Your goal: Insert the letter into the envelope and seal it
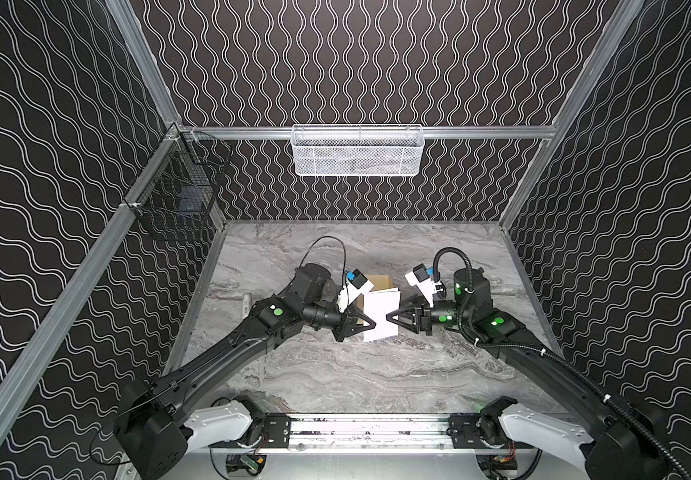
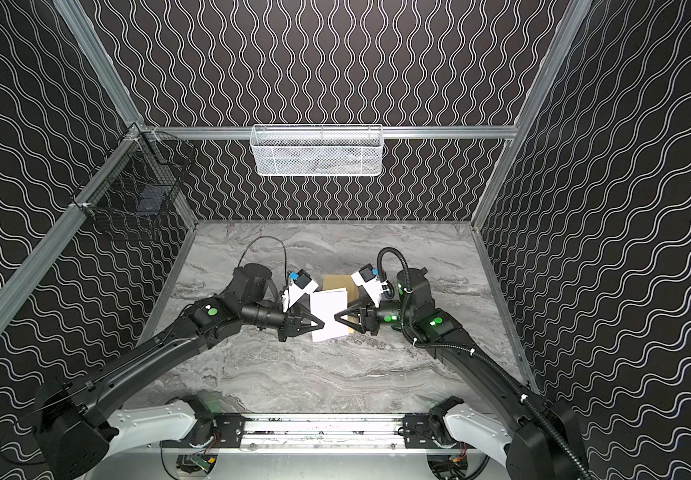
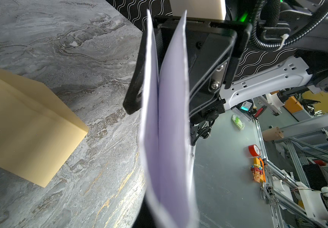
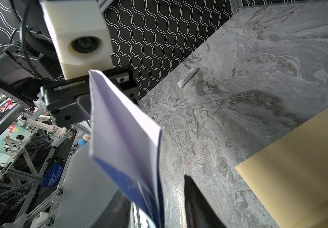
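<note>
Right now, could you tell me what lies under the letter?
The tan envelope lies on the table below the letter; in a top view its far end shows, the rest is covered.

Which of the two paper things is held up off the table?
The white folded letter, pinched by the left gripper; the tan envelope lies on the table.
</note>
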`<state>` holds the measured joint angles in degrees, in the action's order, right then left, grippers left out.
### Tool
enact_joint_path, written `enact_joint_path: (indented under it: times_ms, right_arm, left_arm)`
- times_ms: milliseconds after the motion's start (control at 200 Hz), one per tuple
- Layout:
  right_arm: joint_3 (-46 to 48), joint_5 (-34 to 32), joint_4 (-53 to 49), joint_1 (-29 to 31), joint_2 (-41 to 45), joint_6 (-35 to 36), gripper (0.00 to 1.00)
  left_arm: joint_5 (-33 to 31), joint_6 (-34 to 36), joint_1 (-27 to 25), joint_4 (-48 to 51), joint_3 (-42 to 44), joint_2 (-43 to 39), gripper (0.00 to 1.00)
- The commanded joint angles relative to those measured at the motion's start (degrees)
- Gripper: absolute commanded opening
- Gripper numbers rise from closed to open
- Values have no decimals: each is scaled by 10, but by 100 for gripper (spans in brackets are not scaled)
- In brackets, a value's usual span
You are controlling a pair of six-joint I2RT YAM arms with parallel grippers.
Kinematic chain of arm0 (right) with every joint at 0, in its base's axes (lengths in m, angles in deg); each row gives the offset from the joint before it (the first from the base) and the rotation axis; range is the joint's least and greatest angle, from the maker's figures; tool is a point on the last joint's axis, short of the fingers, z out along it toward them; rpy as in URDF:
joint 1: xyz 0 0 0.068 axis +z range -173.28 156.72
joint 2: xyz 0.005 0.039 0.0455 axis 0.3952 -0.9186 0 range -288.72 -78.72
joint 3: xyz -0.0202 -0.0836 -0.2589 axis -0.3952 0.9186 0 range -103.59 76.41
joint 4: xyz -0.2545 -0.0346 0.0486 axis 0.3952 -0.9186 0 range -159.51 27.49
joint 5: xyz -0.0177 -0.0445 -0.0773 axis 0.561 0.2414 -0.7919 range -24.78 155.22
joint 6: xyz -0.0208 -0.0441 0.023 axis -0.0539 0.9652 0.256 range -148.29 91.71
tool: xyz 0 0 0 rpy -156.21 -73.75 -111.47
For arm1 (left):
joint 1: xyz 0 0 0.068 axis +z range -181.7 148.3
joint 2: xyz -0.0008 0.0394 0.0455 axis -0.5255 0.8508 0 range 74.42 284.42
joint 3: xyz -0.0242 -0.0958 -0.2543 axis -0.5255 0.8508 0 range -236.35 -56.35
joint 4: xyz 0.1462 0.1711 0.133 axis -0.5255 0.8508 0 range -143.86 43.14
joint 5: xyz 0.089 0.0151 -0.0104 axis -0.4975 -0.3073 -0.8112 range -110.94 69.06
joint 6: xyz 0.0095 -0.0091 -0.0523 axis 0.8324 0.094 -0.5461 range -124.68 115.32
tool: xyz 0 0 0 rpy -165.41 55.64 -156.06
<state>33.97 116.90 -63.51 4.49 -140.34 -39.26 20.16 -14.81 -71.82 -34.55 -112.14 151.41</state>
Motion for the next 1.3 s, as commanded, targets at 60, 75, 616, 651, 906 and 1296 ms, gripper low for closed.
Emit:
enact_joint_path:
  times_ms: [60, 75, 616, 651, 906, 1296]
  right_arm:
    - [-2, 19, 6, 2, 3, -3, 29]
    - [-2, 20, 6, 1, 3, -5, 27]
    - [-25, -70, -58, 1, 19, -35, 0]
    - [-27, -82, -57, 1, 21, -43, 0]
    - [-67, -140, -96, -3, -3, -56, 0]
    - [-196, -237, -241, -24, -138, -35, 0]
  left_arm:
    - [4, 15, 3, -20, -3, 12, 0]
    - [5, 16, 3, -20, -4, 14, 0]
    - [-57, -24, 45, -44, 10, 5, 71]
    - [-59, -38, 52, -57, 18, -2, 75]
    - [-57, -81, 75, -97, 47, -26, 83]
    - [-130, -106, 95, -92, 62, -12, 85]
